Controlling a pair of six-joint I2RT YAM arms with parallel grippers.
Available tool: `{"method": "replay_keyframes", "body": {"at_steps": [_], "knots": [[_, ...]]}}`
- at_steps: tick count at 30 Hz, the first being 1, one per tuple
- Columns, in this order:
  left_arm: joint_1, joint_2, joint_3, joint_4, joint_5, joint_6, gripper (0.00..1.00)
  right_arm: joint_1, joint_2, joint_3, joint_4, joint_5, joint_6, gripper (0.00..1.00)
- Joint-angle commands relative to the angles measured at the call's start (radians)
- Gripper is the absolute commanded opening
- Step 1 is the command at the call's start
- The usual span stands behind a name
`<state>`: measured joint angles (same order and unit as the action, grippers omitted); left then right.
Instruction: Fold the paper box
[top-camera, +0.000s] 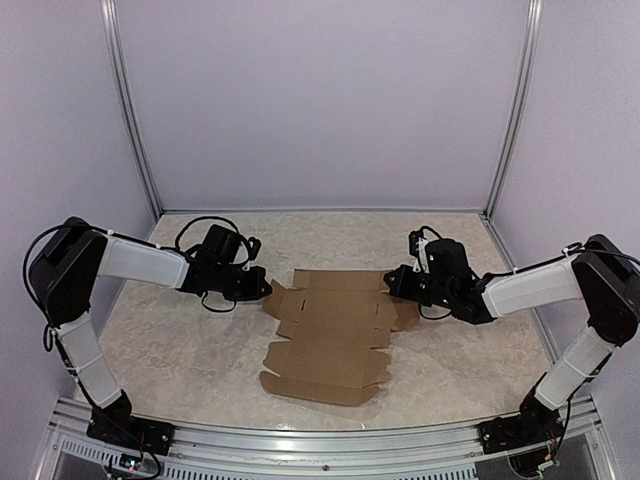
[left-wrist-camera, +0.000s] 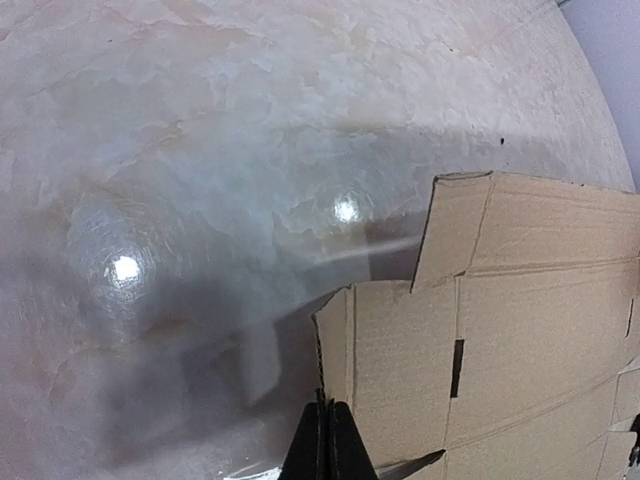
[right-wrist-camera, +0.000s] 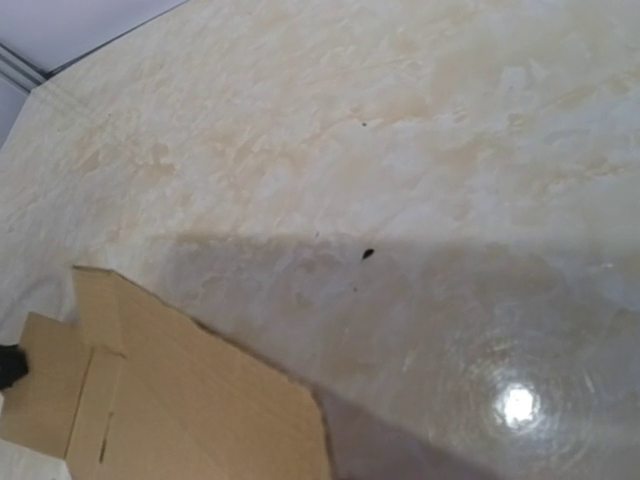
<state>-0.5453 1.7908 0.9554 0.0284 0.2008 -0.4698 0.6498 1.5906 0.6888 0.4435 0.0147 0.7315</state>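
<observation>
The plain brown die-cut cardboard sheet that is to become the paper box lies spread out in the middle of the pale marbled table, between the 2 arms. All its flaps and rounded tabs are splayed outward. From where I stand nothing has been folded: no wall is up, no tab is tucked. A far corner flap seems to lift slightly off the surface in the left wrist view, judging by the shadow under it.

The left gripper sits low at the sheet's left edge, toward the far end. In its own camera its 2 black fingers are pressed together with only a thin seam between them, the tips right at the edge of a side flap. I can't say whether they touch the card or pinch any of it.

The right gripper is raised over the sheet's far right corner, higher than the left. Its fingers don't show in its wrist view, and from overhead I cannot tell whether its jaws are apart or together.

So I'd judge the job barely begun. Raising the side walls, turning in the end flaps and closing the lid are all left to do.
</observation>
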Motion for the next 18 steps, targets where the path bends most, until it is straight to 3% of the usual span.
{"method": "replay_keyframes", "body": {"at_steps": [1,9,18], "knots": [[-0.006,0.028,0.003,-0.005,0.009,0.03,0.0,0.013,-0.03,-0.01,0.002,-0.006,-0.003,0.0],[-0.013,-0.025,-0.032,-0.004,-0.009,0.092,0.0,0.013,-0.063,0.003,-0.077,-0.012,-0.08,0.0],[-0.046,-0.07,-0.058,-0.013,-0.082,0.197,0.0,0.011,-0.135,0.031,-0.246,0.051,-0.275,0.28]]}}
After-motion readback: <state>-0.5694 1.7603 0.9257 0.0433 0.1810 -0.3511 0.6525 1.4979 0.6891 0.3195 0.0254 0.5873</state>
